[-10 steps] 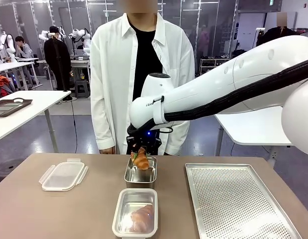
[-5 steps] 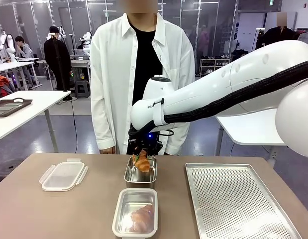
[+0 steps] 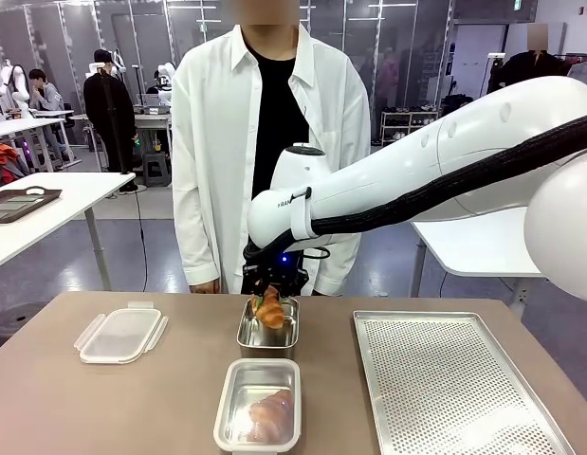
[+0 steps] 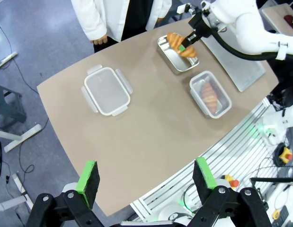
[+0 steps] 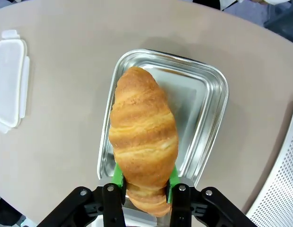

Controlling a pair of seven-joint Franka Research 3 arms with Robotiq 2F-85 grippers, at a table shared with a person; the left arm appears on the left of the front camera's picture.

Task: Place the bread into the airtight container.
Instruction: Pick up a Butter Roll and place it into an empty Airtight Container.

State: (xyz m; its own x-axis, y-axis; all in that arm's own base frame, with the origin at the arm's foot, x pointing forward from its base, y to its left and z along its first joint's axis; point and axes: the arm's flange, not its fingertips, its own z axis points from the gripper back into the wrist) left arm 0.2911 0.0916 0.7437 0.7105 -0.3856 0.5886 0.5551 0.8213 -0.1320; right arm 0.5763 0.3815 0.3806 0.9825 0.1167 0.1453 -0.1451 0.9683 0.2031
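My right gripper is shut on a golden croissant-shaped bread, holding it just over the far steel container. In the right wrist view the bread lies lengthwise between the green pads above that container. A second, white-rimmed container near the front edge holds another bread. My left gripper is open, high above the table's near-left side, with nothing between its fingers.
A clear clip lid lies at the left of the table. A large perforated metal tray takes up the right side. A person in a white shirt stands at the far edge, behind the containers.
My right arm has sunk slightly with the bread toward the far container, and is still moving. Nothing else has moved.
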